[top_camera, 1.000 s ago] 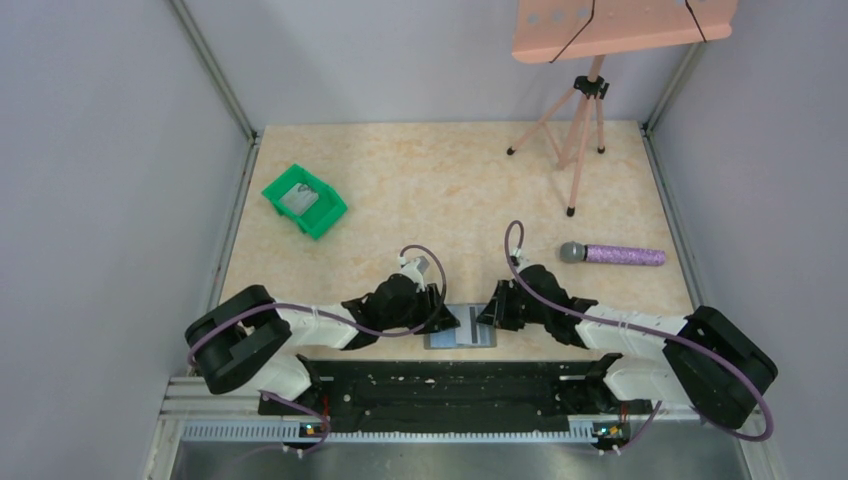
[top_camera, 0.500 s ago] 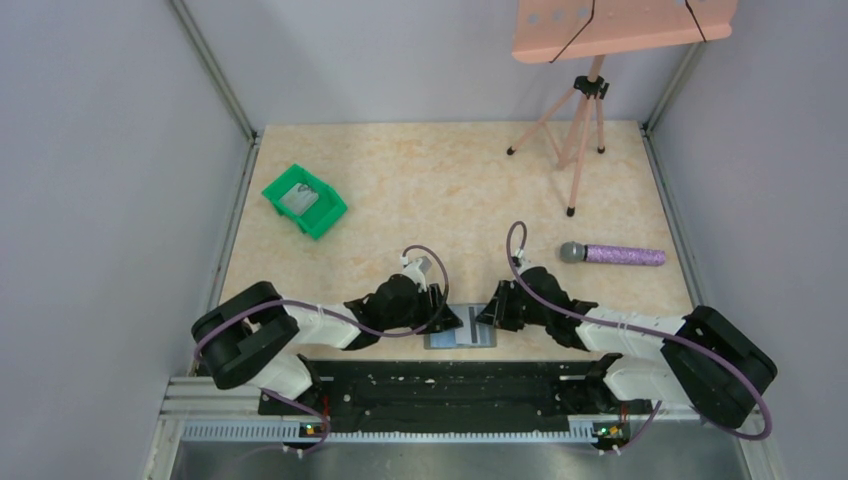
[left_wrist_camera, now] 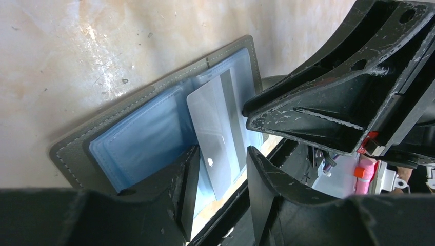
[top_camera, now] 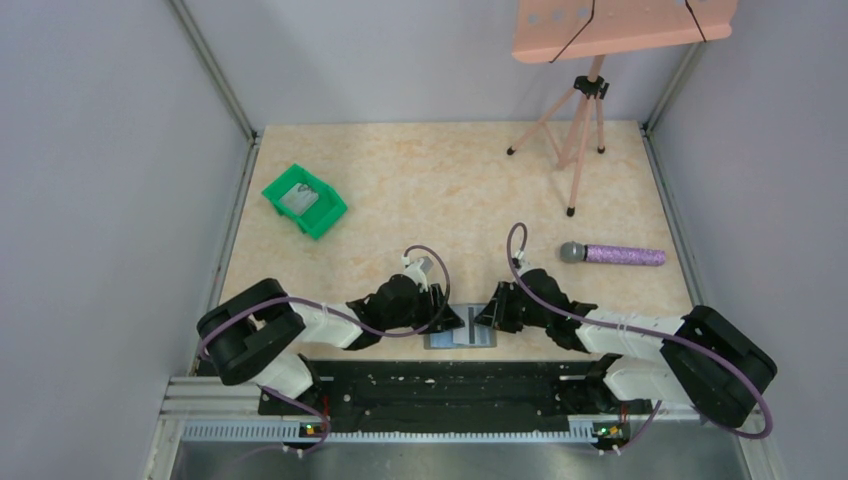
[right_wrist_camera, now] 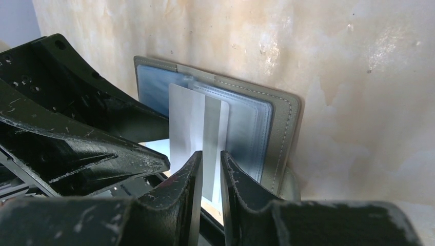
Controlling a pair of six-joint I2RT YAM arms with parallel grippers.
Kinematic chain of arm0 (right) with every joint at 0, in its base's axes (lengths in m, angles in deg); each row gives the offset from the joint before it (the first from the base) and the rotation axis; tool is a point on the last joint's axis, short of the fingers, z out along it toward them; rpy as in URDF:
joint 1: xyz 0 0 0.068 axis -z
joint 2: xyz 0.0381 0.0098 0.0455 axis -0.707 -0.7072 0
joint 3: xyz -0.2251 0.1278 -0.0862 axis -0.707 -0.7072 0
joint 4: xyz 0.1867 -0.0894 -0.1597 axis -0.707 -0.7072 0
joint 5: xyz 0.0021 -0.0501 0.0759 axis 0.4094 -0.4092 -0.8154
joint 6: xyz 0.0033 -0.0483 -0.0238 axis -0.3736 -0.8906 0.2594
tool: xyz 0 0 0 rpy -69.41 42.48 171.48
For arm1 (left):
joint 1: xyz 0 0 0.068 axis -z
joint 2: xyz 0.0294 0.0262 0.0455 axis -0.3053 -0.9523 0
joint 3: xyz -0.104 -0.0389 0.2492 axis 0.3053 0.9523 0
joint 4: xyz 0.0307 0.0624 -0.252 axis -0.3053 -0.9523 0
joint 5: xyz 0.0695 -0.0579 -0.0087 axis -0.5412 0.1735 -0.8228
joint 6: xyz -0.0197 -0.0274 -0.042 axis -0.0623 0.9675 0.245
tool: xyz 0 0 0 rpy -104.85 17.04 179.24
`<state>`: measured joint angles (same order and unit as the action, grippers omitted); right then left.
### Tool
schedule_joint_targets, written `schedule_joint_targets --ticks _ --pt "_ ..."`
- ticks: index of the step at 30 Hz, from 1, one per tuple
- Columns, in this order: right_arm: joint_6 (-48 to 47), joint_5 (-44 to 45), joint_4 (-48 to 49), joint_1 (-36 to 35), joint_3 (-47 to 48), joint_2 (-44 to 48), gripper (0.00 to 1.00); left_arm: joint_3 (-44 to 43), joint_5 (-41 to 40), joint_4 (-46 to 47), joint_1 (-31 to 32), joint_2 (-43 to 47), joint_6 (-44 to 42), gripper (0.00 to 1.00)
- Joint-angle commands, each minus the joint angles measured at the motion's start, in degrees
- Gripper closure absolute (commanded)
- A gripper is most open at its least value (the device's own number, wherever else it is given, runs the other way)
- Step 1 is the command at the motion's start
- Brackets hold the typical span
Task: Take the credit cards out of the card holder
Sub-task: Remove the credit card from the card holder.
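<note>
One silver card (left_wrist_camera: 218, 128) with a dark stripe sticks partway out of the card holder (left_wrist_camera: 136, 141). The holder lies opened flat, blue-grey side up, at the near edge of the table (top_camera: 450, 170) between the two arms. The card's free end stops short of that edge.

Tool state:
- The left gripper (left_wrist_camera: 222, 154) is released. Its jaws stand apart on either side of the card's free end and grasp nothing.
- The right gripper (right_wrist_camera: 211, 156) has its jaws drawn almost together directly over the same card. Whether they pinch it or only press on it cannot be told from this angle.

Hazards:
1. Dropped card. With its end near the table's edge, a loose pull lets the card fall into the frame below.
2. Dragged holder. If nothing pins the holder, pocket friction can carry it over the edge with the card.
3. Collision. Both grippers work just beside each other, so a sideways correction can bring them into contact.

Containers:
- The holder's other half shows only blue-grey lining.
- The green bin (top_camera: 330, 212), well apart at far left, holds one flat grey item (top_camera: 297, 199).
</note>
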<state>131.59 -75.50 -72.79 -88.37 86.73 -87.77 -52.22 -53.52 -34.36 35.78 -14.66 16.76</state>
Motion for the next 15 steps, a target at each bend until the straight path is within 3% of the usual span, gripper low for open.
schedule_joint_targets --ticks 1,8,15 --pt "0.53 0.45 0.95 -0.75 -0.89 -0.33 0.8 1.23 0.68 2.96 0.22 -1.09 0.91 0.56" --pt "0.91 0.49 1.76 -0.71 -1.54 -0.5 0.8 1.41 2.26 5.82 0.18 -2.0 2.58 0.6" --pt "0.93 0.81 1.4 -0.77 -1.7 -0.31 0.8 1.11 3.09 6.71 0.17 -3.06 3.82 0.7"
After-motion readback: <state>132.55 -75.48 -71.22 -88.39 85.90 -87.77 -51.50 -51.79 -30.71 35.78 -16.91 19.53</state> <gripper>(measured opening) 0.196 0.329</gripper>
